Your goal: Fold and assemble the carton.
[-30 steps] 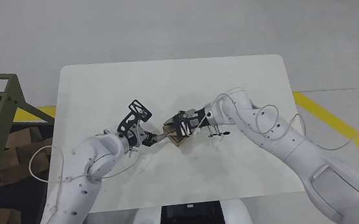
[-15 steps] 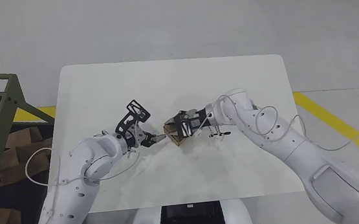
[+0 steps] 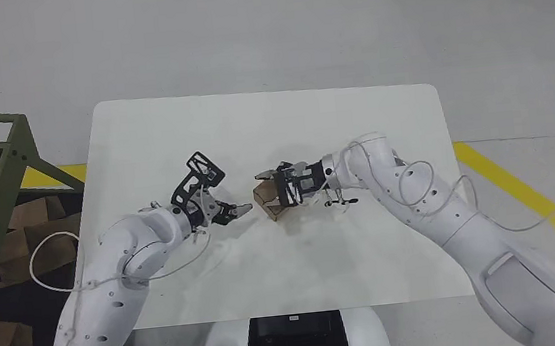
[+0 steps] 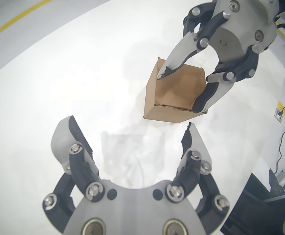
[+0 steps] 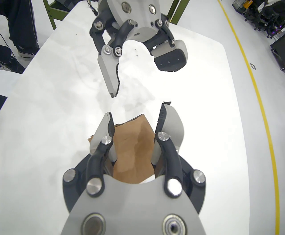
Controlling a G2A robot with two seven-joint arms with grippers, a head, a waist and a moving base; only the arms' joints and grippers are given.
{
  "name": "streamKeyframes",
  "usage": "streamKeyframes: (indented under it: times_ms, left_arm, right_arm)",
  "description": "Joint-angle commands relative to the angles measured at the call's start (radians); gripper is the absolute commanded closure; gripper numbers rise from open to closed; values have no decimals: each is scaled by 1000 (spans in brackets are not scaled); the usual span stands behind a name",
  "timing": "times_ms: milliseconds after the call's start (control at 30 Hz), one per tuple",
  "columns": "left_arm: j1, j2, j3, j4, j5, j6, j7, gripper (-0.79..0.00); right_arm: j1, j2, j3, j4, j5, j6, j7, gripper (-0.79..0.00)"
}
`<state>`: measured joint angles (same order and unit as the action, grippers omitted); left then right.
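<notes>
Carton: a small brown carton (image 3: 270, 202) sits near the middle of the table (image 3: 373, 124), resting on the surface between the 2 arms.
Right hand: the right hand (image 5: 137, 111) straddles the carton, with its fingers over the top face, opening and not gripping it. From the left wrist view, 1 fingertip lies on the far edge of the top face and the other sits at a near corner.
Left hand: the left hand (image 4: 130, 124) is spread wide and holds nothing. It is just beside the carton and apart from it.
Key relation: the carton lies straight ahead of the left hand's open fingers, toward the right arm. The 2 hands face each other across it.
Long axis: none is clear, since the carton looks close to cubic. 1 upright edge is turned toward the left hand rather than a flat face.
Nearer arm: the right, which is already in contact. The left is 1 short approach away.
Top seam: a slightly ragged edge runs along the top face on the side nearest the left hand.
Judgement: the carton looks largely formed. Any pressing or tucking on that near edge would likely fall to the free left hand while the right steadies it.
Risk: a push on the corner could turn the carton beneath the right hand's opening fingers.
</notes>
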<state>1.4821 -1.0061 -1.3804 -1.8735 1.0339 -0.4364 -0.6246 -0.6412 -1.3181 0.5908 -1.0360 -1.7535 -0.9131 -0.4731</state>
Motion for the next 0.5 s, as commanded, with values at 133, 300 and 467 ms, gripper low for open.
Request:
streamKeyframes:
  times_ms: [133, 300, 467]
  left_arm:
    - [11, 2, -24, 4, -48, -9, 30, -785]
    - [23, 5, -66, 5, -104, -30, 62, -785]
    - [34, 9, -98, 0, -117, -37, 68, -785]
  right_arm:
    - [-35, 31, 40, -50, -21, -10, -27, -354]
    - [-54, 40, 32, -75, -54, -28, -18, -323]
    - [-48, 29, 11, -45, -58, -15, 12, -277]
